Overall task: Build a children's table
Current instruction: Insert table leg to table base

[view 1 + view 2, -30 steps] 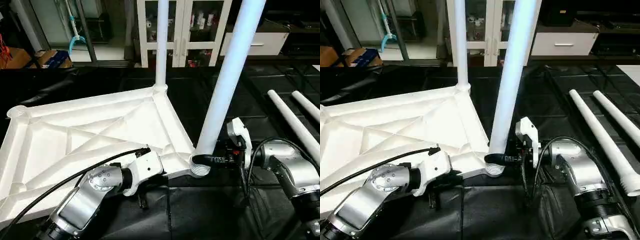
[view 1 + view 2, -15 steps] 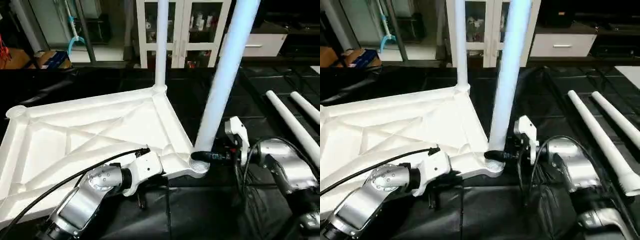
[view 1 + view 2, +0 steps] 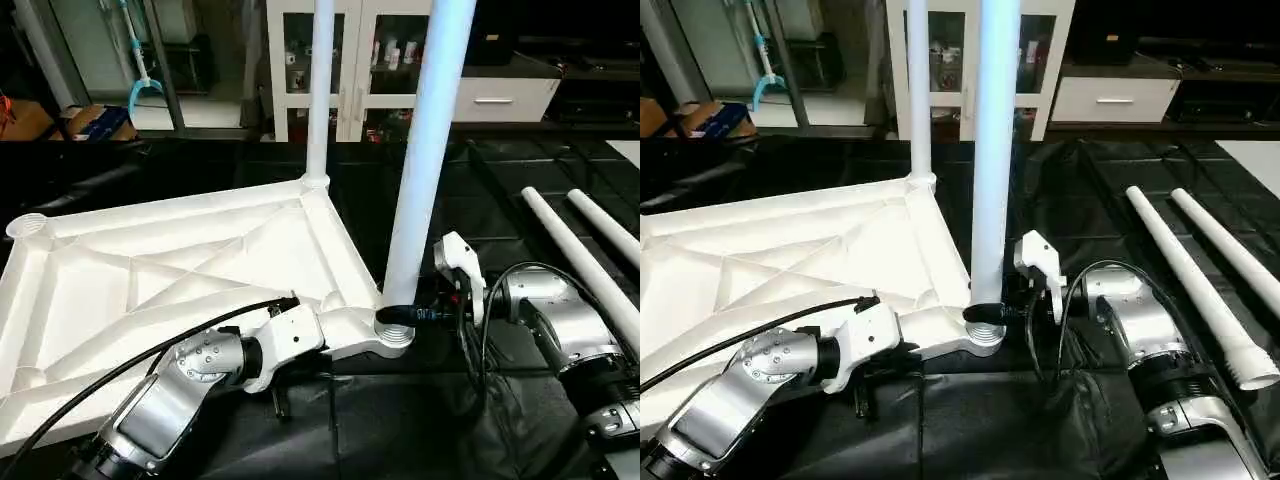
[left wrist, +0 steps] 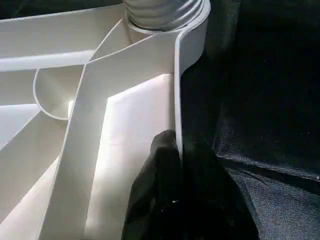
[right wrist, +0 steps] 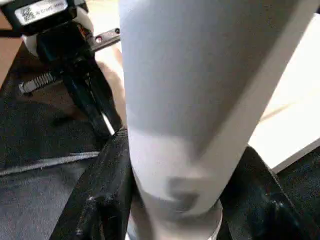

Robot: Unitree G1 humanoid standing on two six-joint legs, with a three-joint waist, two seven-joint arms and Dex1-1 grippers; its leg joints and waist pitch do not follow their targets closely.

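Observation:
The children's table top (image 3: 170, 270) lies upside down on black cloth, its X ribs facing up. One white leg (image 3: 320, 90) stands in the far corner socket. A second leg (image 3: 425, 150) stands nearly upright in the near right corner socket. My right gripper (image 3: 400, 314) is shut around the threaded base of this leg, a black finger (image 5: 107, 190) on each side of it. My left gripper (image 4: 175, 165) is shut on the top's near rim, close to that same corner. Two loose legs (image 3: 575, 250) lie on the cloth at the right.
An empty corner socket (image 3: 28, 225) shows at the far left of the top. A white glass-door cabinet (image 3: 360, 60) and a white drawer unit (image 3: 505, 95) stand behind the work. Black cloth (image 3: 400, 430) covers the ground in front.
The near leg has swung from leaning right to almost upright, with my right gripper still around its base. My left gripper has held its place on the rim. The camera shifted a little.

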